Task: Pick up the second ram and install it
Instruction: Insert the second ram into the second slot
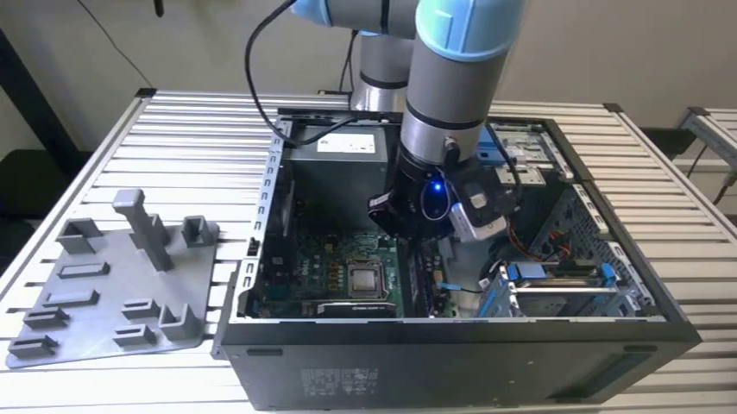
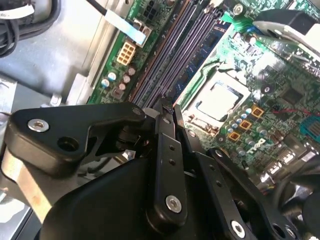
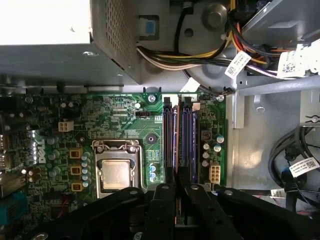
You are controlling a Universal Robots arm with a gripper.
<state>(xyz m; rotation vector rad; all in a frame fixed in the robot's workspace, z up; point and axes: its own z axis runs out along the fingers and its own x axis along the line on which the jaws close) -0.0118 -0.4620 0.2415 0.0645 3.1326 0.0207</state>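
The black robot hand (image 3: 176,192) sits low inside the open black computer case (image 1: 461,341), its fingers (image 2: 167,125) drawn narrow and pinched on the thin dark edge of the second ram (image 3: 176,175). That stick stands upright over the long purple memory slots (image 3: 179,135), just right of the silver square processor (image 3: 116,173) on the green motherboard (image 3: 75,125). On the slatted metal desk (image 1: 173,129), at the exterior view's left, lies the grey plastic tray with upright posts (image 1: 110,293).
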